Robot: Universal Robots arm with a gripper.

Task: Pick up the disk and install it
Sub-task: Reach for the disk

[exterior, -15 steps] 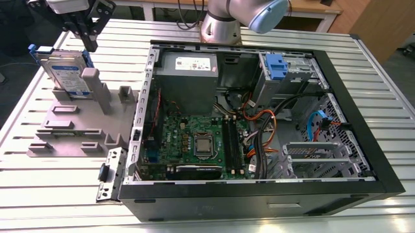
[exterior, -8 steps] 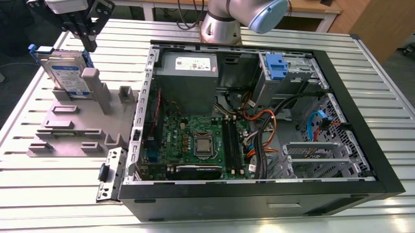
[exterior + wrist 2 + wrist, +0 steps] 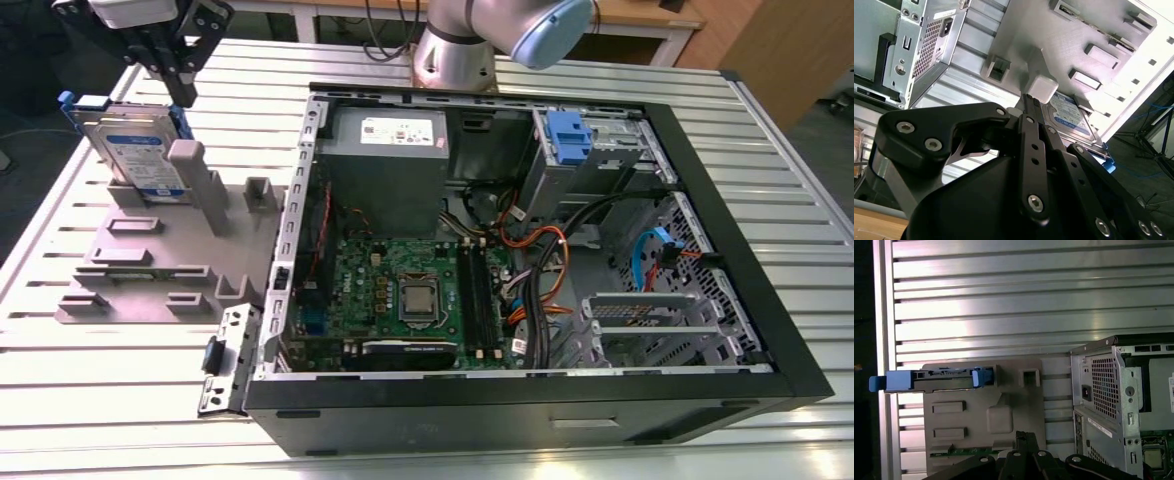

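Single-arm workstation with an opened computer case. In the exterior view the arm (image 3: 494,40) reaches across to the exterior view's left, where the gripper (image 3: 183,95) hangs above the disk (image 3: 140,150) without touching it. The fingers (image 3: 171,65) are pressed together and hold nothing. Both wrist views show the same closed fingertips, at the gripper's tip in the second wrist view (image 3: 1026,98) and in the first wrist view (image 3: 1023,436).

The disk stands on its edge, nearly upright, in a slot at the far end of a grey holder (image 3: 147,270). The holder lies flat on the ribbed metal worktop (image 3: 107,400), just beside the computer case (image 3: 787,340) on the exterior view's left. The disk's blue carrier shows at both of its ends. The first wrist view presents the disk (image 3: 929,380) edge-on across the holder (image 3: 984,410). The second wrist view shows its labelled face (image 3: 1071,112).

Inside the case lie a grey power-supply box (image 3: 387,160), a green motherboard (image 3: 414,290) and a blue bracket (image 3: 567,135) in the drive bay.
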